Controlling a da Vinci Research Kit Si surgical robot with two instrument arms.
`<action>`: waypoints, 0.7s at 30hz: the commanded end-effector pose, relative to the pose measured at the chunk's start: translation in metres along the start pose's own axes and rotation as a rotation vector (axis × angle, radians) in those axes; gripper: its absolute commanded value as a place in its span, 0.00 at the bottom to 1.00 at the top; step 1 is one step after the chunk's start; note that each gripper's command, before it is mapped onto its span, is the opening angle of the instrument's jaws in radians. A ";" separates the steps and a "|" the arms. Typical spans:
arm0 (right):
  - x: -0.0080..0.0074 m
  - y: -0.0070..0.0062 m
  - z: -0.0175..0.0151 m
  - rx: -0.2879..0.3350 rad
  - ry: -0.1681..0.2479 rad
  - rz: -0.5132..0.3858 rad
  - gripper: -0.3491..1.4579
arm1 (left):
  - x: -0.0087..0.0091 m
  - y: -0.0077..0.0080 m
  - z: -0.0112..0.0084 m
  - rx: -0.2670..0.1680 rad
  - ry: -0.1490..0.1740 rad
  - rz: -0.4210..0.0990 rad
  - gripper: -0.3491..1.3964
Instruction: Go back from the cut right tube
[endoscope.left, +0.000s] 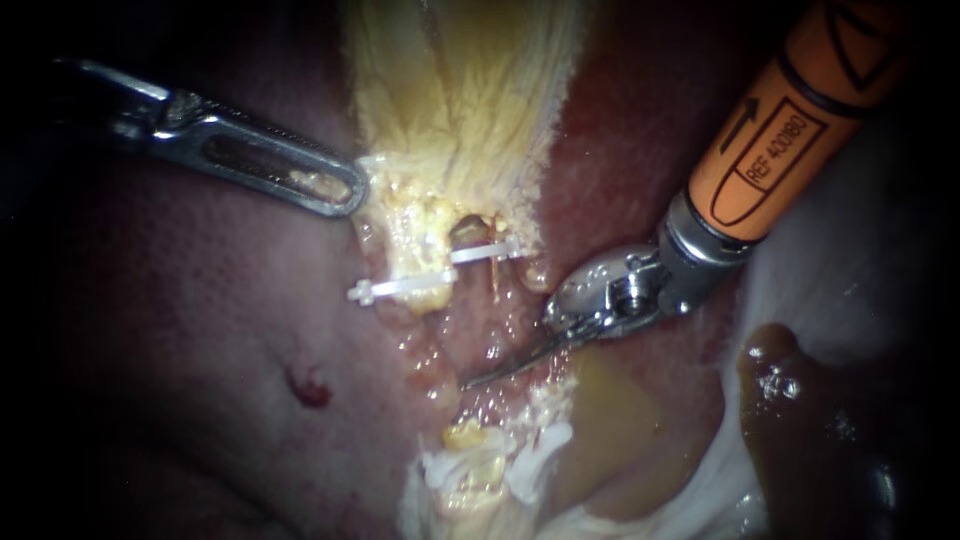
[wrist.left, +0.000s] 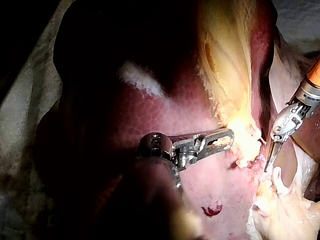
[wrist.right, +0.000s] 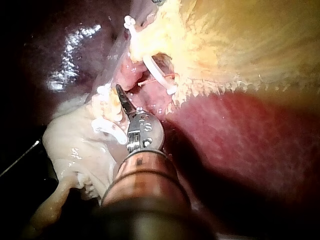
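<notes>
End effector of right instrument (endoscope.left: 490, 372) closed, empty; that of left instrument (endoscope.left: 345, 190) clamps gallbladder (endoscope.left: 460, 100) edge.

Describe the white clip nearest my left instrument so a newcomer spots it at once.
Find the pale yellow tissue down the middle of the endoscope view, over the red liver. At its lower edge, just below the left instrument's tip, sit two white clips. Yours is the lower, longer clip, its knobbed end poking over the liver, unlike the shorter clip.
</notes>
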 end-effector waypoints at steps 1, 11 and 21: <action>0.0000 0.0000 -0.0001 -0.002 0.004 0.000 0.00 | 0.0000 0.0000 0.0000 0.001 0.000 0.000 0.00; 0.0002 -0.0005 -0.0001 0.005 0.053 -0.005 0.32 | 0.0001 0.0001 0.0000 0.001 0.000 0.001 0.00; 0.0005 -0.0009 0.0000 -0.056 0.117 -0.004 0.87 | 0.0001 0.0002 0.0000 0.001 0.000 0.001 0.00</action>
